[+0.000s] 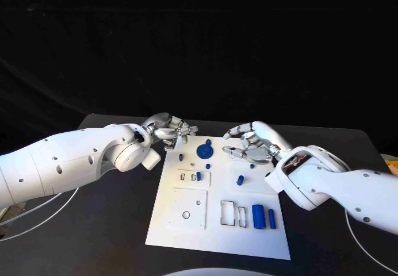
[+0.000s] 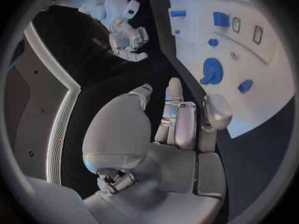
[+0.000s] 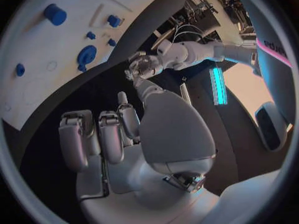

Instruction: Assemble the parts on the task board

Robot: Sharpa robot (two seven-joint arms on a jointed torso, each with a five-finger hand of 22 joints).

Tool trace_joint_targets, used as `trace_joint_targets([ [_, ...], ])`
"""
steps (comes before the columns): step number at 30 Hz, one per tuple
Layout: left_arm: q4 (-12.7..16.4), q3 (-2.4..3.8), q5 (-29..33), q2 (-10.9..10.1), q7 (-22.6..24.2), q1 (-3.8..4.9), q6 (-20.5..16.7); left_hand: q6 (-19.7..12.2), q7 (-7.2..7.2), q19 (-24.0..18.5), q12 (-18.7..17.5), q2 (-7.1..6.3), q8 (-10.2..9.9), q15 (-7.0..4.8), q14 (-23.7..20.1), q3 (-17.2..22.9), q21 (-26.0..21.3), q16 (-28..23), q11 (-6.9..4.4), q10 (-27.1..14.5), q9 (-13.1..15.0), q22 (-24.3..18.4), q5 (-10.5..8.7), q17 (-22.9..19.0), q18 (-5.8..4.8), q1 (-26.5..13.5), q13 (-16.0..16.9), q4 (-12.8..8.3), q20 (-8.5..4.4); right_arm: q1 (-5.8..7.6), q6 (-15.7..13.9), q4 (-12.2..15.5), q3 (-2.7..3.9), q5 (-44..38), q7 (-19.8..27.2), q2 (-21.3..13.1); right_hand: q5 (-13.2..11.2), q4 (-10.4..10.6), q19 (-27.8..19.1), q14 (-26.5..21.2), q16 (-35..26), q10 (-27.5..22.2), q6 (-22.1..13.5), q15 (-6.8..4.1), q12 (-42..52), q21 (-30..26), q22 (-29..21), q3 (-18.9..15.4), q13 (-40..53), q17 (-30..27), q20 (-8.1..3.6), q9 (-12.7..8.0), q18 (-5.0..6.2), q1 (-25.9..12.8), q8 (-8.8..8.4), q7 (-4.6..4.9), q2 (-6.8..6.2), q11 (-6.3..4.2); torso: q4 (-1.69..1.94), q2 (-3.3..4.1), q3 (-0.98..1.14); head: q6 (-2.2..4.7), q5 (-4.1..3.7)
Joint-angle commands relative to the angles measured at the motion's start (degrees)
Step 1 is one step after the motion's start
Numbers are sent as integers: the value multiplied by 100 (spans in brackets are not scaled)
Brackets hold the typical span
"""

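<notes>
1. Left hand (image 1: 168, 131): empty, fingers loosely apart, hovering over the counter (image 1: 116, 201) just off the task board's far left corner; nothing pinched, as the left wrist view confirms (image 2: 181, 119).
2. Right hand (image 1: 253, 144): likewise empty, fingers curved but apart, poised above the far right part of the task board (image 1: 217, 230); same in its own wrist view (image 3: 106, 134).
3. Both hands flank the far edge of the board, apparently staged there to reach the small pieces nearest them.
4. Between the hands, on the board's far part: a blue gear-like disc (image 1: 205, 152), lying flat, close to both hands and probably the likeliest next pick.
5. Just nearer: several small blue parts, one (image 1: 240, 180) toward the board's right edge, one (image 1: 199, 176) beside small rectangular recesses at mid-board.
6. Near right corner of the board: two blue cylinders (image 1: 258, 217) lying flat, side by side, next to two rectangular outlined slots (image 1: 227, 212).
7. Near left area: a raised white square plate (image 1: 190, 208) with a round hole, seemingly a seat for a peg.
8. Judgement: assembly barely begun; most pieces lie loose and open recesses wait unfilled.
9. Risk, as a guess: small parts may slip or tip under fingertip pinches.
</notes>
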Motion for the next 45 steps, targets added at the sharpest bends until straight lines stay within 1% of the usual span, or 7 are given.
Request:
trace_joint_targets([
  [1, 21, 5, -1273, 41, -1288, 11, 775, -141, -32, 155, 849, 69, 321, -24, 295, -128, 262, 295, -22, -29, 251, 436, 10, 402, -152, -161, 703, 5, -11, 90, 202, 42, 6, 1242, 416, -162, 74, 27, 431, 524, -25, -20, 37, 4, -25, -35, 1305, 9, -9, 1204, 2, 6, -4, 34, 48, 12, 1, -18, -10, -76, 41, -37, 22],
  [4, 65, 6, -1810, 88, -1772, 27, 1013, -174, -68, 214, 1446, 179, 520, -42, 310, -257, 350, 347, -64, 133, 395, 593, 13, 463, -174, -397, 1295, 12, -25, 189, 240, 36, 12, 1434, 405, -325, 148, 38, 428, 523, -26, -23, 30, 3, -28, -40, 1302, 17, -12, 1199, 0, 5, -2, 31, 62, 13, -5, -19, -9, -106, 59, -62, 22],
  [8, 84, 7, -2243, 178, -2270, 50, 1241, -199, -101, 293, 1874, 236, 677, -65, 334, -347, 432, 412, -92, 287, 506, 762, 13, 547, -203, -485, 1740, 14, -43, 268, 286, -33, 15, 1539, 362, -441, 211, 43, 423, 523, -28, -32, 16, 2, -34, -49, 1296, 27, -22, 1196, -1, 2, 0, 34, 71, 13, -11, -19, -19, -139, 80, -107, 34],
  [14, 2, 5, -2513, 351, -2637, 78, 1602, -217, -134, 362, 2225, 301, 843, -88, 364, -406, 499, 491, -121, 420, 631, 905, 18, 653, -228, -516, 2113, 14, -61, 310, 335, -158, 16, 1585, 301, -490, 223, 45, 418, 522, -29, -44, 7, 2, -43, -57, 1290, 27, -33, 1192, -2, 0, 2, 32, 69, 15, -17, -18, -18, -157, 99, -150, 24],
  [22, -39, -1, -2668, 541, -2824, 98, 1998, -293, -139, 487, 2389, 354, 938, -94, 426, -460, 589, 648, -125, 449, 727, 1118, 14, 883, -268, -555, 2273, 14, -78, 328, 368, -262, 16, 1499, 189, -487, 235, 50, 411, 520, -31, -54, -4, 3, -49, -69, 1282, 22, -43, 1185, -2, -2, 6, 24, 69, 17, -29, -15, -10, -155, 101, -198, 9],
  [34, -127, -183, -2751, 838, -2912, 242, 2271, -376, -130, 577, 2490, 368, 1012, -85, 456, -617, 655, 740, -116, 435, 815, 1270, -4, 1012, -297, -716, 2354, 21, -78, 331, 379, -353, 15, 1376, 78, -447, 241, 63, 406, 518, -34, -61, -16, 5, -55, -78, 1276, 12, -50, 1176, -1, -4, 8, 5, 70, 20, -45, -13, -21, -151, 99, -232, 11],
  [45, -263, -238, -2807, 999, -2972, 271, 2421, -388, -130, 590, 2494, 399, 1026, -84, 462, -638, 665, 758, -115, 421, 830, 1294, -1, 1039, -301, -745, 2350, 20, -77, 331, 384, -373, 15, 1301, 7, -447, 244, 68, 402, 516, -37, -62, -23, 6, -56, -85, 1271, 10, -51, 1169, -1, -6, 10, -1, 70, 20, -49, -12, -22, -138, 91, -254, 13],
])
